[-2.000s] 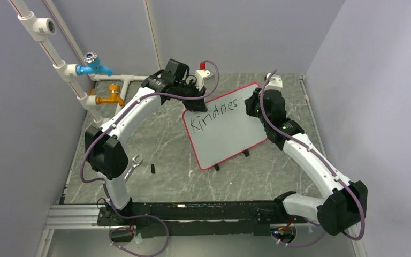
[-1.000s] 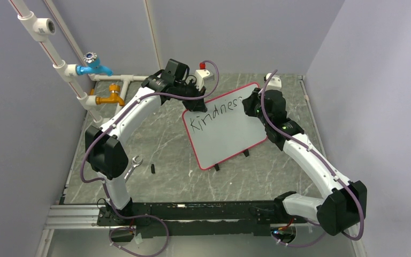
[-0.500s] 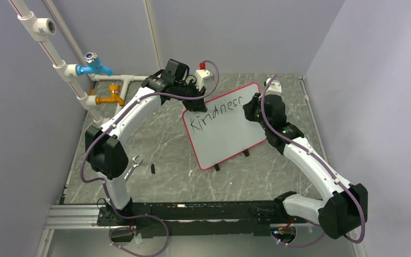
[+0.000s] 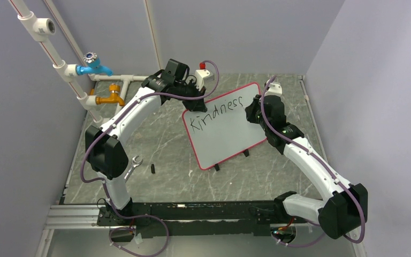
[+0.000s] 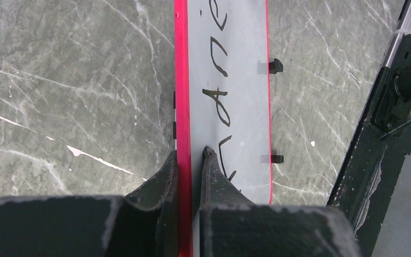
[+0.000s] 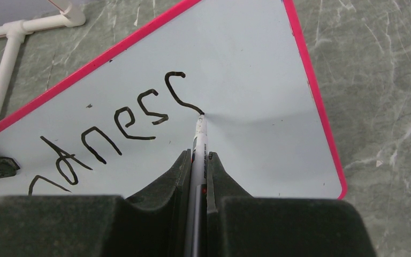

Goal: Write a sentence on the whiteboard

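The whiteboard, white with a red rim, stands tilted in the middle of the table. Black letters reading "Kindness" run along its top line, the only part of the sentence that shows. My left gripper is shut on the board's red edge at its upper left corner. My right gripper is shut on a white marker, whose tip touches the whiteboard at the tail of the last "s". In the top view the right gripper sits at the board's upper right.
White pipes with a blue tap and an orange tap stand at the back left. A wrench and a small black piece lie front left. Black feet prop the board. Walls close in on the sides and the back.
My right gripper has moved down and toward the front with the marker, and the word has grown from "Kindnes" to "Kindness". The left arm and the board have stayed still.
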Controlling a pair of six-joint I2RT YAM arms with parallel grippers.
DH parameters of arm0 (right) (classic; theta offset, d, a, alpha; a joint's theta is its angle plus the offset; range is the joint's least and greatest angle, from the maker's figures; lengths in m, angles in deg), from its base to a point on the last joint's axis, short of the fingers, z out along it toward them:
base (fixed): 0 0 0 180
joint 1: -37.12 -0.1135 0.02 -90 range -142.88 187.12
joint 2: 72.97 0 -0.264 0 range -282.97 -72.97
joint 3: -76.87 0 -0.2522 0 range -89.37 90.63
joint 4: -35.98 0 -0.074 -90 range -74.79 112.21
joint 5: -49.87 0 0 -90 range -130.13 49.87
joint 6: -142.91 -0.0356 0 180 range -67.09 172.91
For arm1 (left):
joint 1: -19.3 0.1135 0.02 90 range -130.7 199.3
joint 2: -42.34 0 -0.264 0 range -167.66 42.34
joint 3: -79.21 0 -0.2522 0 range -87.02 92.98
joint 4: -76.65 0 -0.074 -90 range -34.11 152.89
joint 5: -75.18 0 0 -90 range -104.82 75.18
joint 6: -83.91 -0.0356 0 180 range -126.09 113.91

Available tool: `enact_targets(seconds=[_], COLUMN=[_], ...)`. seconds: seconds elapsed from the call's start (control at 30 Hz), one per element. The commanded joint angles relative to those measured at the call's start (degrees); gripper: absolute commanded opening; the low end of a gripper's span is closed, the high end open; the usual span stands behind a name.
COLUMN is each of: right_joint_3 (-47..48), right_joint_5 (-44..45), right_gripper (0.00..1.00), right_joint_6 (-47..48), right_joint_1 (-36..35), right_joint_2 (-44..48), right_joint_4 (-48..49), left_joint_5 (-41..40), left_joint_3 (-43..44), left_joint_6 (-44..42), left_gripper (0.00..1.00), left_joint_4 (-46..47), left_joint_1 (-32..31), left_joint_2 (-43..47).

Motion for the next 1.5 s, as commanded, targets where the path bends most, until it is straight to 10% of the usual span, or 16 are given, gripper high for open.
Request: enact_targets(seconds=[0.0, 1.47], right_joint_3=[0.1, -3.7], right_joint_5=[-2.3, -16.6], right_gripper=[0.0, 0.0], right_joint_6=[-0.2, -1.7], right_joint_1=[0.1, -0.6], right_joint_2=[0.6, 14.9], right_joint_4=[-0.1, -5.6], left_joint_5=[-10.6, -13.6], left_joint_3=[-2.2, -6.8], left_joint_6=[-9.2, -4.5], left_gripper=[0.0, 0.0], left_joint_4=[-7.7, -5.8], left_joint_1=[-1.5, -2.0], left_joint_2=[-3.5, -0.4])
